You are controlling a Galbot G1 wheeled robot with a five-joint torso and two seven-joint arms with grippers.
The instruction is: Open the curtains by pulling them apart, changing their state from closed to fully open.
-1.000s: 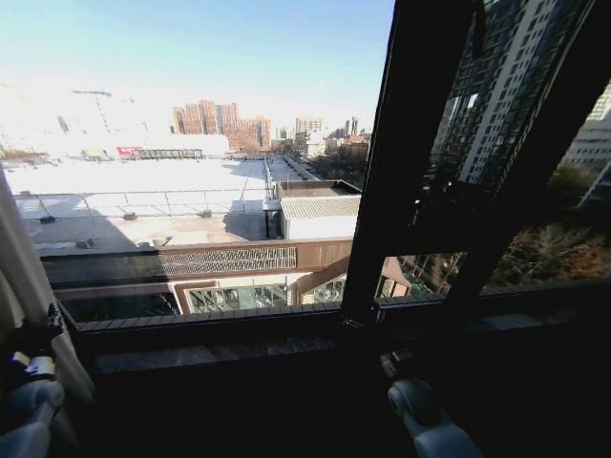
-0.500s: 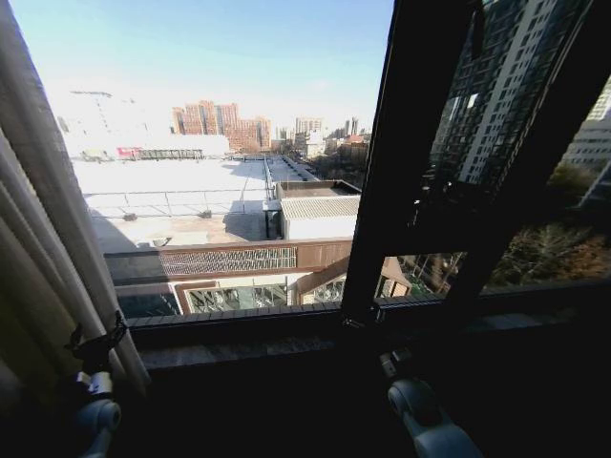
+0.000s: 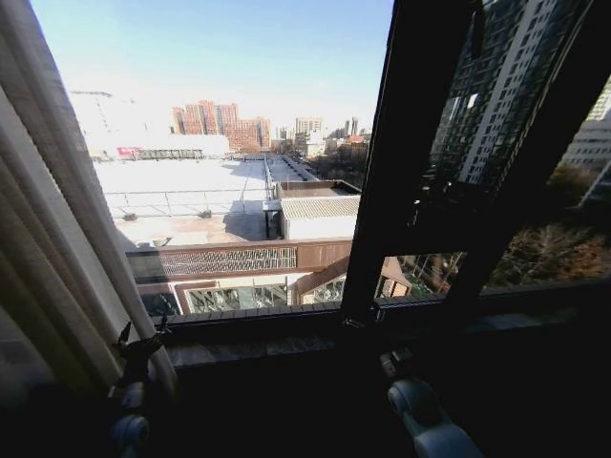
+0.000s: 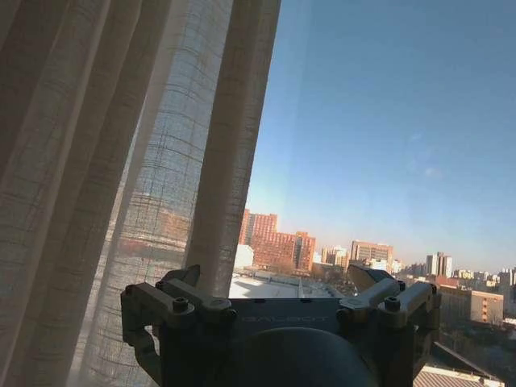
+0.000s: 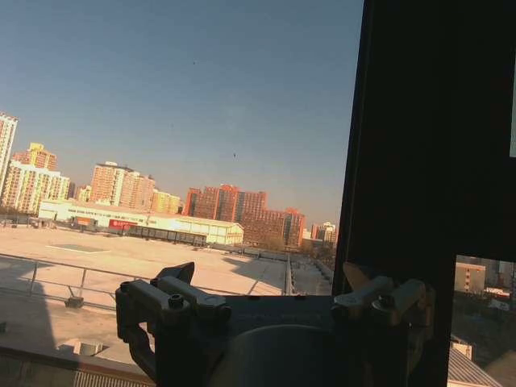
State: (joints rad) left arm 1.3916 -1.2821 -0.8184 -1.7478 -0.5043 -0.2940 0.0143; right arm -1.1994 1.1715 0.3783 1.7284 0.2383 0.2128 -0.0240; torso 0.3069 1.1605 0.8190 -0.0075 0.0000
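Just one curtain panel (image 3: 57,239) (bunched left), both grippers' jaws wide: left gripper (image 3: 141,336), right gripper (image 3: 393,361).

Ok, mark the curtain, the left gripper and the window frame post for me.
curtain (image 3: 57,239), head view, pleated folds at the left edge.
left gripper (image 3: 141,336), head view, between the fingertips, beside the curtain's edge.
window frame post (image 3: 401,162), head view, middle of the dark upright.

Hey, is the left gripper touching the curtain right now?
Cannot tell. In the head view the left gripper overlaps the curtain's edge; in the left wrist view one finger sits right against a pleat, but neither contact nor gap shows plainly.
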